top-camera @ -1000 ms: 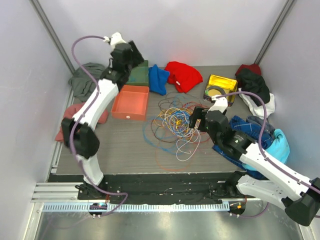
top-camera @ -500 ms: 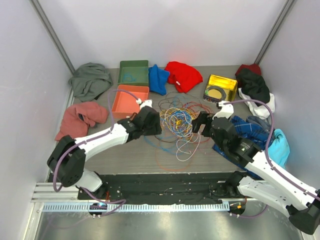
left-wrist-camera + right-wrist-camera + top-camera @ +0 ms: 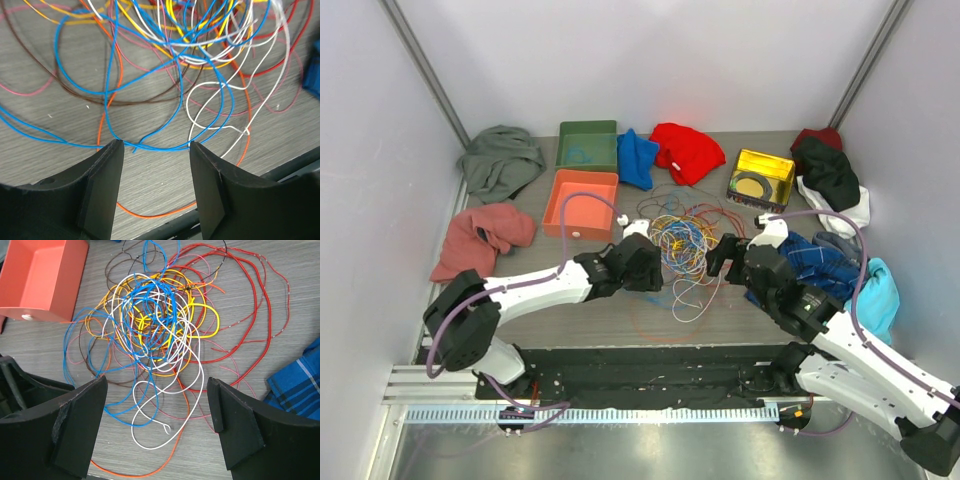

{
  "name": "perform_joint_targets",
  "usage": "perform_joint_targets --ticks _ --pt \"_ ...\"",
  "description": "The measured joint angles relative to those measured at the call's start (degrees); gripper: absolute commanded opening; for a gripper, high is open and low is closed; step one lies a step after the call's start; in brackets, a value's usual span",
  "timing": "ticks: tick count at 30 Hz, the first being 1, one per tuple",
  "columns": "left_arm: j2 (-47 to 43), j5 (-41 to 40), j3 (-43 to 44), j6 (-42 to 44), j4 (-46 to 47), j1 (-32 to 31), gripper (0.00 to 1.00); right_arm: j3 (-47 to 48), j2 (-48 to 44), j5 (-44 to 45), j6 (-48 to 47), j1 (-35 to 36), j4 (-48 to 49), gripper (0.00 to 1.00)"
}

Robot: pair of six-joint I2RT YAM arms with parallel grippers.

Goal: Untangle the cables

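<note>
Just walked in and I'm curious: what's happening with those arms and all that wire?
Two robot arms face a tangled heap of coloured cables on the table. The left tool sits low at the heap's edge, open, a blue loop at its tips. The right tool hovers wide open by the heap. Nothing is gripped yet.

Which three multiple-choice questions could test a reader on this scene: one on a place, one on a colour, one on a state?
1. Seen from above, where is the orange tray relative to the cables? A) left of them B) right of them C) on them
2. What colour is the tray behind the orange one? A) yellow B) green C) white
3. How is the right end effector? A) shut on a cable B) shut on cloth C) open, holding nothing
Key: 1 A, it sits left of the tangle; 2 B, a green tray; 3 C, it stands wide open, gripping nothing.
</note>
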Motion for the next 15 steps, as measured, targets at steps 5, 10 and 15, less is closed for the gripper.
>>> perform_joint_targets --ticks 5,10,15 --pt "3.8 0.0 -0.9 -0.8 1.0 -0.6 0.58 -0.6 0.4 -0.4 0.0 0.0 -0.2 0.89" --pt "7.3 -0.3 -2.1 -2.2 1.3 -0.6 0.57 -0.6 0.7 -0.5 0.0 0.0 -0.5 0.89" --pt "7.7 -0.7 -2.5 -2.8 1.7 -0.6 0.43 -0.7 0.8 -0.5 0.0 0.0 -0.5 0.89"
